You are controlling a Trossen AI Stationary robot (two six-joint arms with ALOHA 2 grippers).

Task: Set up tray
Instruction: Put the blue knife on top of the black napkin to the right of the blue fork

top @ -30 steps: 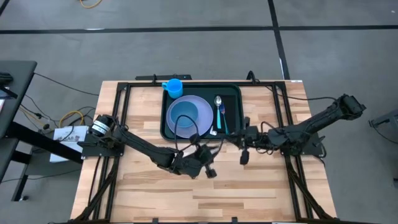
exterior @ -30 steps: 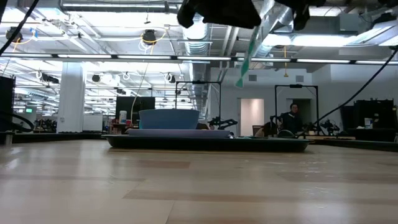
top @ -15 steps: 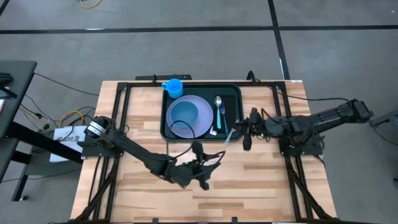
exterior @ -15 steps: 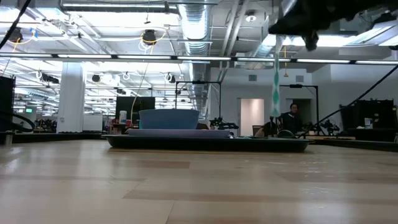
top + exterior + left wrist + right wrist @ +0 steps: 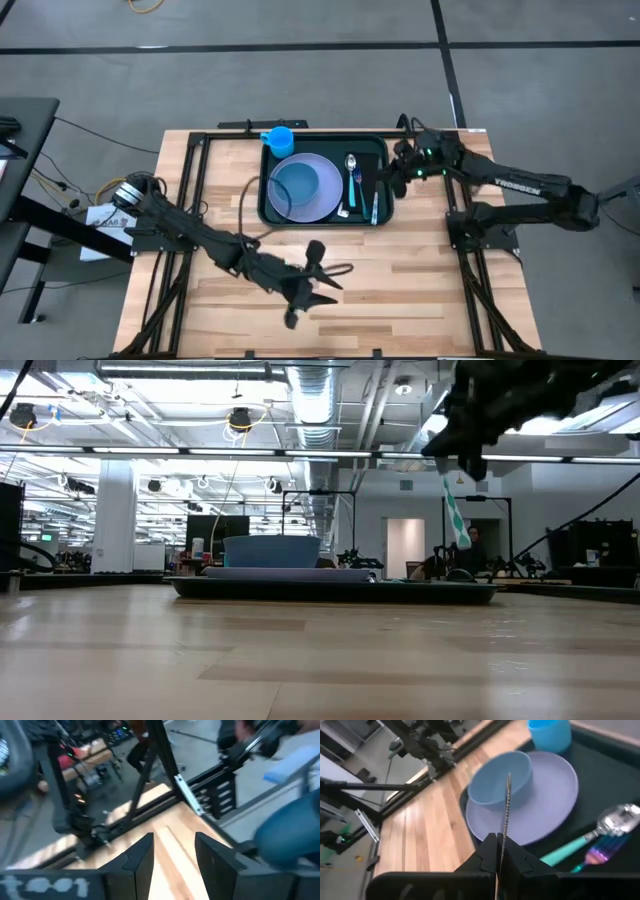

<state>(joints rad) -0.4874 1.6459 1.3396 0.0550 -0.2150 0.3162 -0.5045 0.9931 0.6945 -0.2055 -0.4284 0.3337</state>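
We see the dark green tray (image 5: 376,146) at the table's (image 5: 420,290) far middle, its right edge under the right gripper (image 5: 392,180), which pinches a knife (image 5: 375,207). Well apart, near the front, the left gripper (image 5: 300,305) stands parted, empty.

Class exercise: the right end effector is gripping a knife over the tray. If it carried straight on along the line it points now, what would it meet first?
Probably the blue bowl on the lavender plate: from the right end effector, the knife aims at the bowl's near rim. Depth is unclear, so it might reach the plate first.
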